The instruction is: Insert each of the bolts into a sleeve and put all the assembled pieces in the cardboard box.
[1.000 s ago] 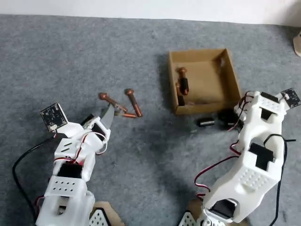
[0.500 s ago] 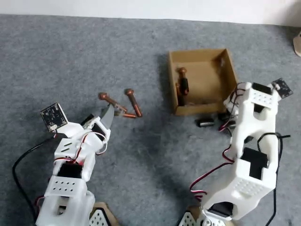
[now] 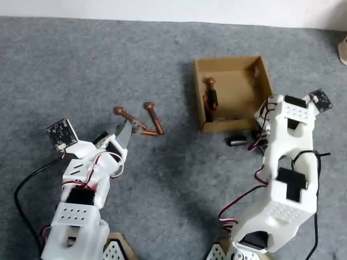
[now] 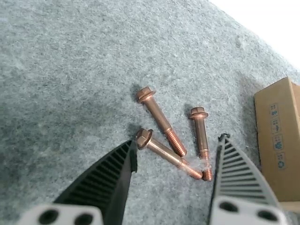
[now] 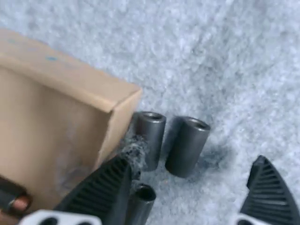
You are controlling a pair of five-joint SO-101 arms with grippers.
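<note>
two assembled pieces are lying in the cardboard box (image 3: 233, 125); my left gripper (image 4: 176, 140), right gripper (image 5: 192, 164) are gaping empty above three bolts (image 4: 168, 155), sleeves (image 5: 187, 145).

I see a grey, carpet-like tabletop (image 3: 81, 65), a white strip (image 3: 162, 8) at 12 o'clock, and a tan object (image 3: 343, 50) at 2 o'clock.

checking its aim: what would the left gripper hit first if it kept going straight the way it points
Probably the nearest bolt, lying crosswise between the open fingers of the left gripper. Beyond it lie two more bolts. Depth is hard to judge from these views.
</note>
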